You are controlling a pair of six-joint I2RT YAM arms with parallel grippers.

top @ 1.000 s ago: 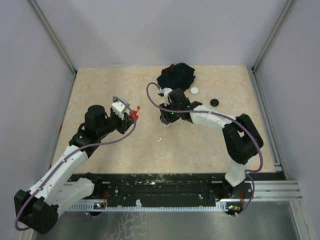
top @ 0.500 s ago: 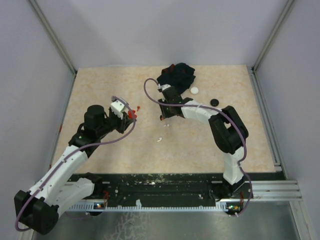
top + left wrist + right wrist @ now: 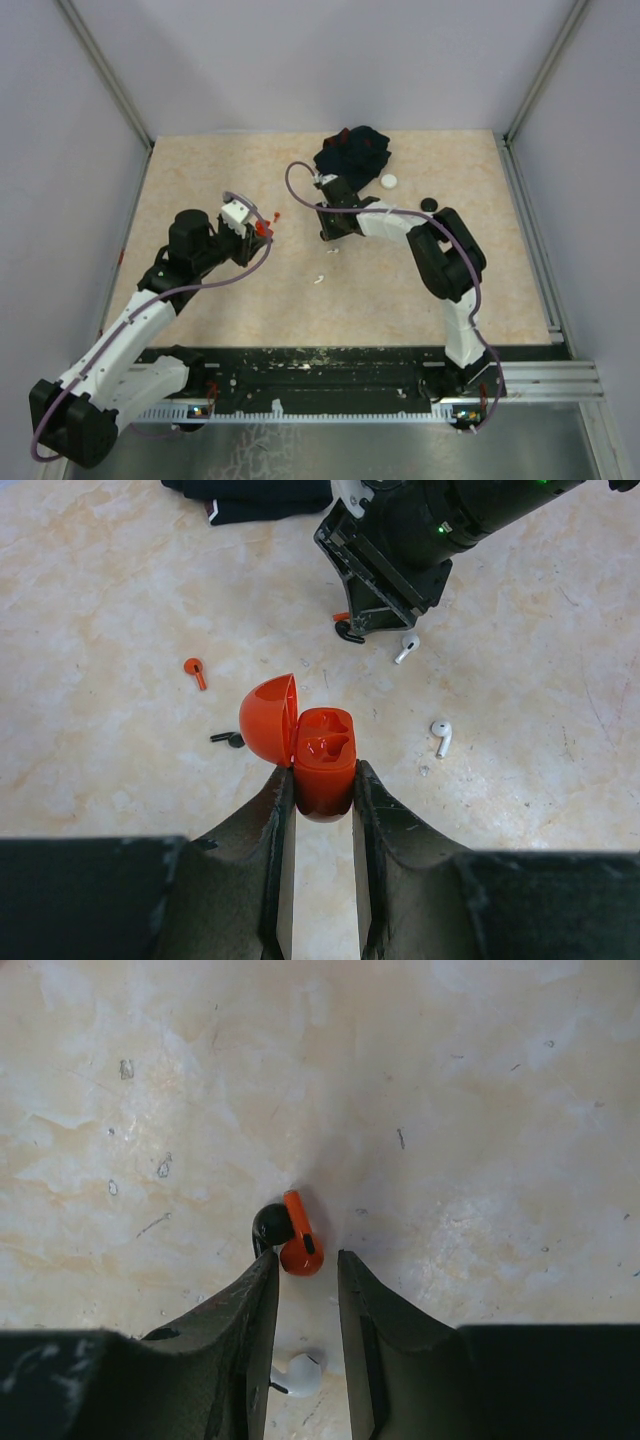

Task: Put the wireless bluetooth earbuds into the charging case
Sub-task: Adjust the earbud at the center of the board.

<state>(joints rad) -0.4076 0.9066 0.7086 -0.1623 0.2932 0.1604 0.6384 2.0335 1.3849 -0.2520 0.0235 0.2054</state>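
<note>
Right wrist: red earbud (image 3: 298, 1243) just between tips of narrowly parted right gripper (image 3: 306, 1255).

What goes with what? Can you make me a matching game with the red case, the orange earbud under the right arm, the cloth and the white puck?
Things:
1. charging case
2. orange earbud
3. cloth
4. white puck

Places and states:
A. crumpled in a dark heap
B. lid open, clamped in the left gripper
C. lying flat just right of the cloth
D. right beside a black earbud, at the fingertips of the right gripper

Pairs: 1-B, 2-D, 3-A, 4-C
</note>
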